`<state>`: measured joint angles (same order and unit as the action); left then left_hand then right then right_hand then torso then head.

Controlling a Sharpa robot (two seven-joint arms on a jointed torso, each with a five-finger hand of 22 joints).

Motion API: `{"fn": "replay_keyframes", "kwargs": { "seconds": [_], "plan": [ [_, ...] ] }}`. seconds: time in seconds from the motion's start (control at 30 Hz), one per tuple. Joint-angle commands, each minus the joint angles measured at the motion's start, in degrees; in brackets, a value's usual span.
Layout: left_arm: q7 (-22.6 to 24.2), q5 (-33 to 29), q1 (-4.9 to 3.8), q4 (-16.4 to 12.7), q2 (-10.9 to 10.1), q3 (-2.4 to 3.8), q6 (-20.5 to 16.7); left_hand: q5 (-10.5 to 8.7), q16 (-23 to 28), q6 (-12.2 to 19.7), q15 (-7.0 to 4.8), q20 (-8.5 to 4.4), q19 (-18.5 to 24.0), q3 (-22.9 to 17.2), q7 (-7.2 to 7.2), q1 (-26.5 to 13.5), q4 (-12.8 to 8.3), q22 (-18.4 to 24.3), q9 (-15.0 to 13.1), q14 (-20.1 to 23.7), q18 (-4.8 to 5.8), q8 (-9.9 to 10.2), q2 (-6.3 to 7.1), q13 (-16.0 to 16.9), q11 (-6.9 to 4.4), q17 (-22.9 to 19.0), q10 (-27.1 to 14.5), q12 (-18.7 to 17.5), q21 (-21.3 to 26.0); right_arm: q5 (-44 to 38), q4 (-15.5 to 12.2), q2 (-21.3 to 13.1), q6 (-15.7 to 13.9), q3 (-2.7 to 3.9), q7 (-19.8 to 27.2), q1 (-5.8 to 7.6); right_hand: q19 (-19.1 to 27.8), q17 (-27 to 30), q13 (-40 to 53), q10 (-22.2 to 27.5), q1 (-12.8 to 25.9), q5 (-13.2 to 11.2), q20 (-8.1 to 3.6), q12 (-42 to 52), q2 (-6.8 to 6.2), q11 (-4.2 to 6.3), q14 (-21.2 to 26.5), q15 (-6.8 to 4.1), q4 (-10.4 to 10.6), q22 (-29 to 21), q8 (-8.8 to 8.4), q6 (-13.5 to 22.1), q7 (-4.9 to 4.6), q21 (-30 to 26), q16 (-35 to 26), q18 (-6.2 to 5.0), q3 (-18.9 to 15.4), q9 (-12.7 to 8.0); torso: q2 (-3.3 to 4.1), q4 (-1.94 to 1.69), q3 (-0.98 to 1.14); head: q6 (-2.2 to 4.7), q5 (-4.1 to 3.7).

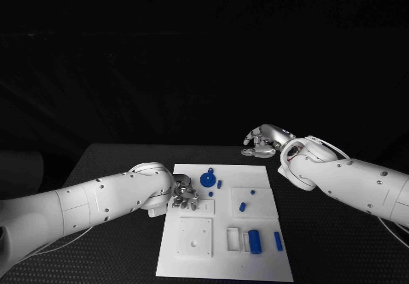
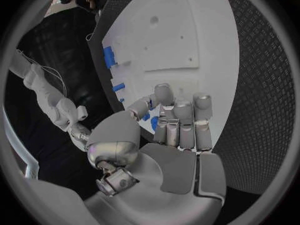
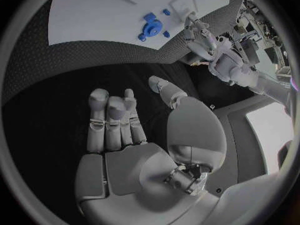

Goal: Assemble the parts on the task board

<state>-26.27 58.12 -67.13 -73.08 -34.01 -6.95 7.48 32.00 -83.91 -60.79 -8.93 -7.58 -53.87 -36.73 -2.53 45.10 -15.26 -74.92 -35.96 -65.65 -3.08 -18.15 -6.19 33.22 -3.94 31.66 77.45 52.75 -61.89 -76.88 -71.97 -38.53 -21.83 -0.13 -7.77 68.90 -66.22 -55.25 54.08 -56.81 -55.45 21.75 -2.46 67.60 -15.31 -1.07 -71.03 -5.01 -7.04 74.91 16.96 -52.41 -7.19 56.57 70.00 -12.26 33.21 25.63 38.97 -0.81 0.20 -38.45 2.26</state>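
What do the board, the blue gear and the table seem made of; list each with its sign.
Board: probably matte white plastic; flat, even, with no glare.
Blue gear: likely moulded or printed plastic; solid uniform colour, dull surface.
Table: black mat, perhaps rubber or textured sheet; a fine raised grid pattern shows in the left wrist view.

Left arm (image 1: 94, 198) reaching in from the left side, bent at the wrist, with the left hand (image 1: 185, 196) hanging palm down over the left part of the task board (image 1: 256, 269). Fingers (image 2: 181, 120) lying side by side, mostly straight and slightly curled at the tips, thumb off to the side, gripping nothing. Right arm (image 1: 358, 180) coming in from the right, angling toward the far edge, right hand (image 1: 262, 142) hovering past that far edge. Its fingers (image 3: 112, 120) packed together and straightish too, thumb (image 3: 167, 92) sticking out apart, also holding nothing.
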Motion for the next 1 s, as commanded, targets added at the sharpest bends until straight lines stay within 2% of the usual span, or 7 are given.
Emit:
{"fn": "replay_keyframes", "kwargs": {
  "seconds": [0.03, 0.27, 0.5, 0.67, 0.8, 0.93, 1.0],
  "plan": [
    [0.1, -0.2, -0.04, -0.2, 0.0, 0.01, 0.5, 0.21, -0.3, -0.4, -0.98, -6.89, 0.0, -1.8, -0.05, 1.0, -1.5, -1.1, -0.1, -0.5, -0.47, -0.2, -0.22, -0.1, 0.04, 0.1, 0.2, 0.1, -0.2, -0.4, -0.1, 0.0, 0.6, 0.03, 0.2, -0.04, -0.1, 0.0, -0.1, 0.4, 0.1, 0.2, -0.38, 0.3, 0.42, -0.08, 0.1, -0.09, -0.2, 0.7, 0.04, -0.1, -0.42, -0.2, -0.3, -2.74, -0.1, 0.1, -0.01, -0.01, 0.03, -0.03, -0.02],
    [0.6, -0.9, -0.04, -0.3, -0.1, 0.01, -0.2, -0.13, -0.1, -0.1, -0.93, -6.86, -0.1, -1.4, -0.16, 0.6, -1.4, -1.0, 0.0, -0.4, -0.41, -0.1, -0.17, -0.1, 0.13, 0.0, 0.1, 0.0, -0.2, -0.4, -0.2, -0.1, 1.0, 0.03, 0.4, -0.05, -0.1, 0.0, -0.1, 0.4, 0.0, 0.2, -0.4, 0.3, 0.48, -0.08, 0.1, -0.1, -0.3, 0.7, 0.04, -0.1, -0.41, -0.2, -0.3, -2.74, 0.0, 0.1, 0.0, 0.01, 0.0, 0.18, -0.15],
    [0.9, -1.0, -0.04, -0.4, -0.2, 0.01, -0.4, -0.3, -0.1, 0.0, -0.91, -6.87, -0.1, -1.3, -0.2, 0.5, -1.4, -1.0, 0.0, -0.4, -0.41, 0.0, -0.05, -0.2, 0.17, -0.1, 0.1, 0.0, -0.2, -0.4, -0.2, -0.1, 1.4, 0.02, 0.6, -0.07, -0.1, 0.0, -0.3, 0.5, -1.4, -1.6, -0.47, 0.5, 0.69, -0.07, 0.1, -0.11, -1.3, 0.8, 0.03, -0.1, -0.41, -0.3, -0.3, -2.74, 0.5, 0.1, 0.0, 0.02, 0.02, 0.11, -0.17],
    [1.1, -1.1, -0.04, -0.6, -0.3, 0.01, -0.5, -0.37, -0.1, 0.1, -0.9, -6.88, -0.2, -1.3, -0.22, 0.5, -1.4, -0.9, 0.0, -0.4, -0.41, 0.1, -0.01, -0.2, 0.18, -0.1, 0.1, 0.0, -0.2, -2.1, -0.3, 0.1, 1.9, 0.0, 0.9, -0.34, -0.2, 0.0, -0.4, 0.5, -3.1, -3.8, -0.5, 0.7, 0.92, -0.1, 0.1, -0.09, -2.8, 0.8, -0.01, -0.1, -0.42, -0.3, -0.3, -2.74, 1.3, 0.1, -0.01, 0.01, 0.02, 0.2, -0.15],
    [1.2, -1.3, -0.04, -0.8, -0.5, 0.01, -0.6, -0.42, 0.0, 0.2, -0.89, -6.88, -0.2, -1.3, -0.24, 0.4, -1.3, -0.9, 0.0, -0.4, -0.41, 0.1, 0.08, -0.2, 0.2, -0.1, 0.1, -0.1, -0.2, -2.3, -0.1, 0.3, 2.0, -0.01, 0.8, -0.72, -0.2, 0.0, -0.4, 0.5, -3.3, -4.3, -0.47, 0.7, 0.92, -0.11, 0.1, -0.07, -3.0, 0.8, -0.03, 0.0, -0.44, -0.3, -0.3, -2.74, 1.5, 0.1, -0.01, 0.0, 0.05, 0.3, -0.09],
    [1.6, -1.9, -0.13, -1.4, -1.1, 0.01, -1.4, -0.56, 0.1, 0.4, -0.83, -6.9, -0.2, -1.2, -0.31, 0.4, -1.3, -0.8, 0.1, -0.3, -0.42, 0.2, 0.53, -0.2, 0.28, -0.2, 0.0, -0.2, -0.1, -2.7, 0.1, 0.9, 1.2, -0.13, -0.2, -1.01, -0.2, 0.0, -0.6, 0.5, -3.9, -6.5, -0.37, 0.8, 0.82, -0.12, 0.1, -0.06, -3.8, 0.8, -0.01, -0.1, -0.45, -0.4, -0.3, -2.74, 2.0, 0.1, -0.03, -0.01, 0.02, 0.43, -0.2],
    [2.0, -2.6, -0.32, -1.8, -1.4, 0.03, -2.2, -1.97, 0.4, 0.7, -0.74, -6.93, -0.3, -1.1, -0.42, 0.5, -1.1, -0.7, 0.2, -0.2, -0.44, 0.4, 1.21, -0.3, 0.38, -0.3, -0.2, -0.3, 0.1, -2.8, 0.1, 1.2, 1.1, -0.42, -1.3, -1.26, -0.3, 0.0, -0.6, 0.4, -3.5, -7.7, -0.29, 0.9, 0.78, -0.11, 0.0, -0.07, -3.7, 0.8, 0.07, -0.3, -0.42, -0.3, -0.2, -2.74, 1.9, 0.1, -0.01, 0.02, -0.02, 0.58, -0.24]
  ]
}}
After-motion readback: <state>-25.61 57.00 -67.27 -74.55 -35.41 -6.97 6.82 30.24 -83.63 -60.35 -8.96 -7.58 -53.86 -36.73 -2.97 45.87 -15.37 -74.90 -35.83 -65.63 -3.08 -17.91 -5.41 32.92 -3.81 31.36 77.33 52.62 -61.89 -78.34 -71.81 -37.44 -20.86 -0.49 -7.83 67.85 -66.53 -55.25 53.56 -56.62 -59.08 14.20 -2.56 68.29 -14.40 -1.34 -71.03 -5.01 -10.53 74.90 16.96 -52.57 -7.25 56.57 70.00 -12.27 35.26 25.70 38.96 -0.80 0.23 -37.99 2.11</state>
